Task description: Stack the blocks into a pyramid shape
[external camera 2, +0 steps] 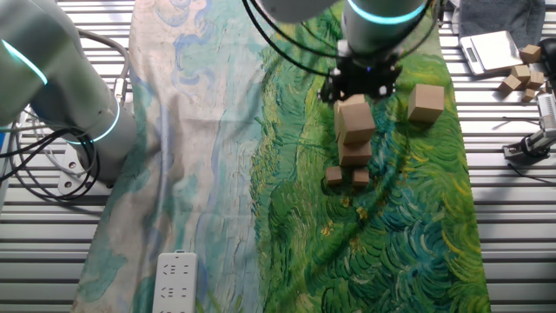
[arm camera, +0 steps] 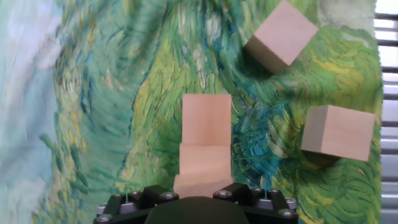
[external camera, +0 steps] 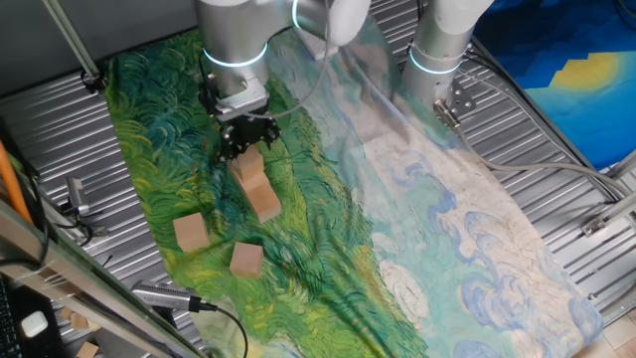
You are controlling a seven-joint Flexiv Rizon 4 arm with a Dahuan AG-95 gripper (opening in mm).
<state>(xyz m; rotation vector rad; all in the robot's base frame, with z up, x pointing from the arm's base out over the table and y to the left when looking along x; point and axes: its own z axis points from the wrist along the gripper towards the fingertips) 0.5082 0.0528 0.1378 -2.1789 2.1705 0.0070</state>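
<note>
One fixed view: your gripper point(external camera: 246, 139) hung just over the block stack point(external camera: 256, 185) on the green painted cloth point(external camera: 328, 229). The stack was two or three cubes, leaning toward 5 o'clock. The black fingers sat right at the top cube – I couldn't tell if they touched it. Two loose blocks lay apart from the stack: one at 8 o'clock of it point(external camera: 191, 232), one at 6 o'clock point(external camera: 246, 259). Small wooden bits point(external camera: 72, 323) sat off the cloth at the lower left edge.

The other fixed view: the gripper point(external camera 2: 363, 87) was straight above the stack point(external camera 2: 354, 132). The top cube sat skewed on the one below. At the stack's foot two smaller-looking cubes point(external camera 2: 347, 176) sat side by side, near each other. One loose block point(external camera 2: 426, 102) lay at 2 o'clock of the stack, well apart. A white power strip point(external camera 2: 175, 281) lay at the cloth's near edge, and a second robot arm point(external camera 2: 52, 87) stood at far left. More small blocks point(external camera 2: 519, 74) sat on the slatted table point(external camera 2: 512, 226) at top right.

Hand view: the stack point(arm camera: 205, 146) ran down the centre as stepped faces – top cube right by the gripper body at 6 o'clock. Fingertips weren't visible, so you can't tell spread from pinching here. Two loose blocks: one tilted at 1 o'clock point(arm camera: 281, 35), one at 3 o'clock point(arm camera: 339, 132).
</note>
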